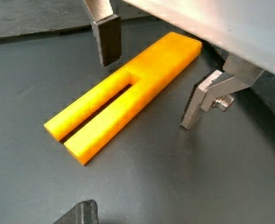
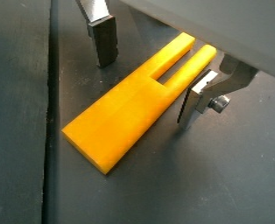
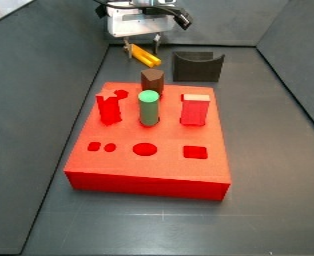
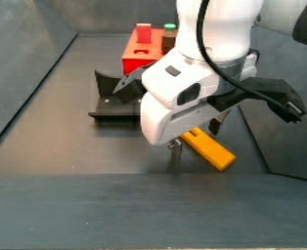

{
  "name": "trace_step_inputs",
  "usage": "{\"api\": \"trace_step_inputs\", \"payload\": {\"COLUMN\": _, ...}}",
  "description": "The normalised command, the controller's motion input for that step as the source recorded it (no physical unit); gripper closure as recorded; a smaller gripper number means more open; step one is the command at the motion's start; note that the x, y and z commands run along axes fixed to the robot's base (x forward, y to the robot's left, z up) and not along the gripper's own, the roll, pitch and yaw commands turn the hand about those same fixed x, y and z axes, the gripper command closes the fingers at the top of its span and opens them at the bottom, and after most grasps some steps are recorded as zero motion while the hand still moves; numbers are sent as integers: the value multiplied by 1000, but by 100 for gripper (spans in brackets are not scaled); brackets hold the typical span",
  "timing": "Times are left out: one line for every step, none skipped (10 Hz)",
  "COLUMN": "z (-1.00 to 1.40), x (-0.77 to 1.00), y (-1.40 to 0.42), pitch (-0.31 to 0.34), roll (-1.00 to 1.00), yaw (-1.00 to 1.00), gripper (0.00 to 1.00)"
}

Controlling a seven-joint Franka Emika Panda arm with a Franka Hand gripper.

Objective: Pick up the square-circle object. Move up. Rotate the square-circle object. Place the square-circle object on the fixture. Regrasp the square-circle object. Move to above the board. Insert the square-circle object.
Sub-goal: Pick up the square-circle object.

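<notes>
The square-circle object (image 1: 123, 96) is a slim yellow-orange peg with a slot cut into one end, lying flat on the dark floor. It shows in both wrist views (image 2: 123, 114) and both side views (image 3: 144, 54) (image 4: 211, 150). My gripper (image 1: 151, 92) is open and lowered around the peg, one finger on each side with a gap to each (image 2: 147, 89). In a side view the gripper (image 3: 144, 40) is behind the red board (image 3: 146, 160), left of the dark fixture (image 3: 196, 67). The fixture (image 4: 117, 98) and the board (image 4: 146, 44) also show in a side view.
The board bears a green cylinder (image 3: 149, 108), a brown peg (image 3: 152, 82) and two red pegs (image 3: 109, 107) (image 3: 196, 110), with shaped holes along its front. Grey walls enclose the floor. A dark rig part (image 1: 75, 214) shows near the peg's slotted end.
</notes>
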Motion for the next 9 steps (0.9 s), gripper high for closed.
{"api": "trace_step_inputs", "payload": {"z": -349, "x": -154, "y": -46, "pitch": -407, "roll": -6, "yaw": 163, "gripper": 0}}
{"api": "trace_step_inputs", "payload": {"z": 0, "x": 0, "y": 0, "pitch": 0, "roll": 0, "yaw": 0, "gripper": 100}}
{"api": "trace_step_inputs", "payload": {"z": 0, "x": 0, "y": 0, "pitch": 0, "roll": 0, "yaw": 0, "gripper": 100}}
{"api": "trace_step_inputs", "payload": {"z": 0, "x": 0, "y": 0, "pitch": 0, "roll": 0, "yaw": 0, "gripper": 100}}
{"api": "trace_step_inputs", "payload": {"z": 0, "x": 0, "y": 0, "pitch": 0, "roll": 0, "yaw": 0, "gripper": 100}}
{"api": "trace_step_inputs", "payload": {"z": 0, "x": 0, "y": 0, "pitch": 0, "roll": 0, "yaw": 0, "gripper": 100}}
{"api": "trace_step_inputs", "payload": {"z": 0, "x": 0, "y": 0, "pitch": 0, "roll": 0, "yaw": 0, "gripper": 100}}
{"api": "trace_step_inputs", "payload": {"z": 0, "x": 0, "y": 0, "pitch": 0, "roll": 0, "yaw": 0, "gripper": 100}}
{"api": "trace_step_inputs", "payload": {"z": 0, "x": 0, "y": 0, "pitch": 0, "roll": 0, "yaw": 0, "gripper": 100}}
